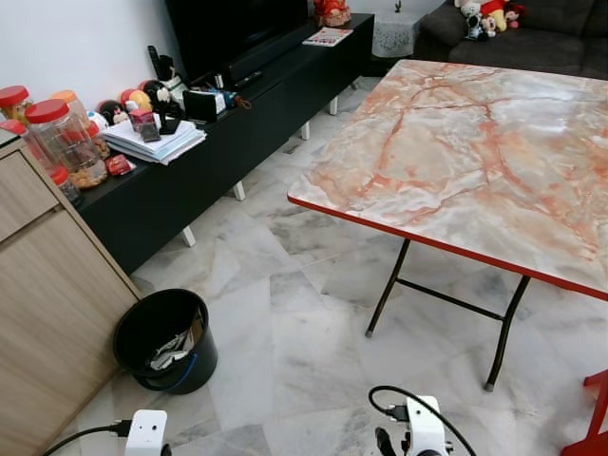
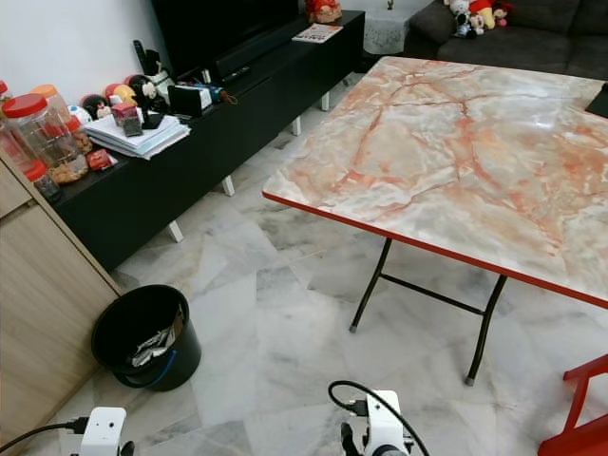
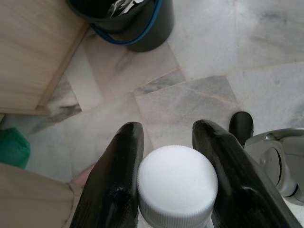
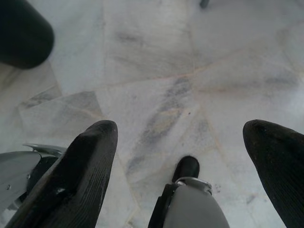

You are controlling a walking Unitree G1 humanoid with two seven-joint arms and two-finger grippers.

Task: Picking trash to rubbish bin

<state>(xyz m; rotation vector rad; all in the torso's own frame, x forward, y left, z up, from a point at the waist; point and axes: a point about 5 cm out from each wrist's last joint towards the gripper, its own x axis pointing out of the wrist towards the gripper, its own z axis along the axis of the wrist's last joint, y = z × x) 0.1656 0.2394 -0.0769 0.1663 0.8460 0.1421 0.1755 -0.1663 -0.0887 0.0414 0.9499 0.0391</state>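
Left gripper clamps unlabelled white-capped bottle.

The room is evenly bright with soft daylight. The marble table top carries a pale sheen and casts only a faint shadow on the floor tiles below it. The head views are sharp, without motion blur. In the left wrist view the white bottle cap and the black fingers beside it look slightly soft, while the floor behind stays clear.
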